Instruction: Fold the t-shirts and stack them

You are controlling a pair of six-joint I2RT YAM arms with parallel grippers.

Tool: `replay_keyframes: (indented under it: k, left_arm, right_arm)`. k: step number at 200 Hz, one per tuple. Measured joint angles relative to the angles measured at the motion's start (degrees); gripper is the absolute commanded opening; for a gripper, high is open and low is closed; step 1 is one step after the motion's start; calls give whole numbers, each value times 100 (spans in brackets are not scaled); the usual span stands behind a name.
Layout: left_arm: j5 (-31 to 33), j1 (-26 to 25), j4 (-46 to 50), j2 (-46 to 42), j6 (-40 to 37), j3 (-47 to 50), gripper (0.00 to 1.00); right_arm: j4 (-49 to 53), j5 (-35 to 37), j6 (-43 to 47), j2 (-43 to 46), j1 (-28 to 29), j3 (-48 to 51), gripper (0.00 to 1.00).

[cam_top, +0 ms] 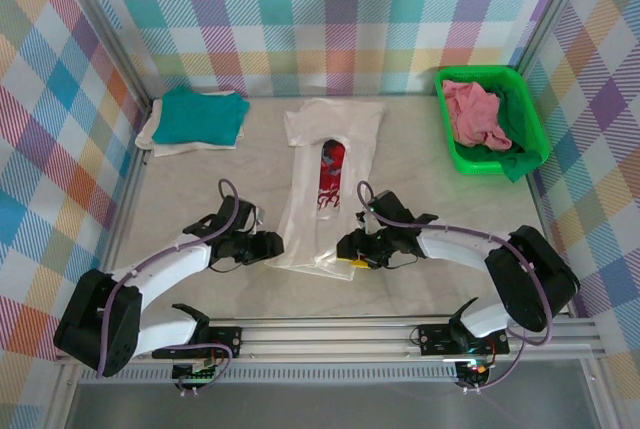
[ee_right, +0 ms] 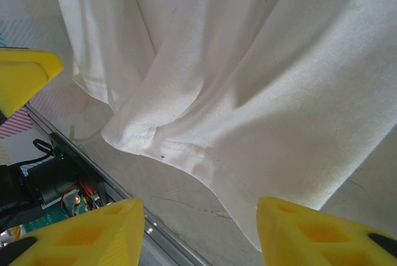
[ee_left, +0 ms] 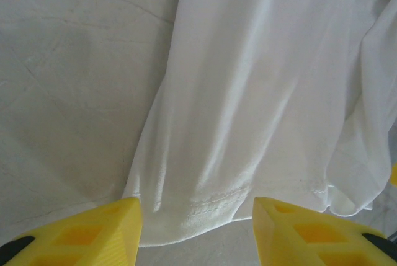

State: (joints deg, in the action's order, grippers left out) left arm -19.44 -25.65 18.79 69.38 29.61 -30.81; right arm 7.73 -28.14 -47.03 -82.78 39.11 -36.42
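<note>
- Gripping the near hem point(ee_left: 211, 207) of the white t-shirt point(cam_top: 325, 129) looks like the step in hand. The shirt lies long and narrow with its sides turned in, stretching away ahead of both grippers.
- Left gripper point(ee_left: 197, 211): its yellow fingers point(ee_left: 93, 232) stand apart with nothing pinched. The stitched hem rests on the table point(ee_left: 74, 61) just ahead, between the tips.
- Right gripper point(ee_right: 198, 210): also spread and clamped on nothing. The hem's other corner lies just ahead of its tips.
- To do it well, I would slide one finger of each gripper under the edge and close on every layer. Matching corners would keep the hem straight.
- Both should then lift together and travel level; an uneven pace would likely skew the fold.
- One risk is that thin cloth gets pushed and bunches instead of being caught.
- Far ahead of the left gripper, on its outer side, a teal t-shirt point(cam_top: 205, 114) lies on a cream one point(cam_top: 150, 139).
- Far ahead of the right gripper, on its outer side, a pink one point(cam_top: 472, 114) sits in the green basket point(cam_top: 535, 127).
</note>
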Motion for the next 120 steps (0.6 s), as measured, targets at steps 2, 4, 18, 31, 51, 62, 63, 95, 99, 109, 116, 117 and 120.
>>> replay_keyframes:
  k: [2,4,18,31,51,62,63,95,99,109,116,117,120]
  left_arm:
    - [0,-11,-9,7,2,4,51]
    - [2,-17,-17,15,0,7,51]
    - [0,-48,-114,90,0,26,51]
    - [2,-81,-223,223,2,26,51]
    - [0,-177,-426,468,59,31,45]
    - [0,-236,-531,562,92,44,40]
    - [0,-238,-542,566,101,46,39]
    - [-4,-404,-898,660,234,136,21]
    - [-4,-439,-946,678,262,138,20]
    - [-7,-533,-1062,717,343,142,11]
    - [-4,-595,-1115,721,400,142,5]
    - [-7,-608,-1130,721,428,142,4]
    - [-9,-632,-1152,721,393,142,3]
  right_arm:
    - [-7,0,0,0,-2,9,52]
    - [-15,0,-4,0,0,13,52]
    - [-46,2,-28,0,0,52,51]
    - [-90,2,-42,0,0,81,51]
    - [-142,2,-57,0,0,114,51]
    - [-151,2,-57,0,0,122,51]
    - [-151,2,-57,0,0,122,51]
    - [-168,11,-55,0,0,125,51]
    - [-166,26,-52,0,0,125,51]
    - [-149,70,-48,11,-2,125,51]
    - [-107,116,-33,37,-2,125,51]
    - [-94,129,-28,48,-4,125,51]
    - [-74,151,-22,66,-11,125,51]
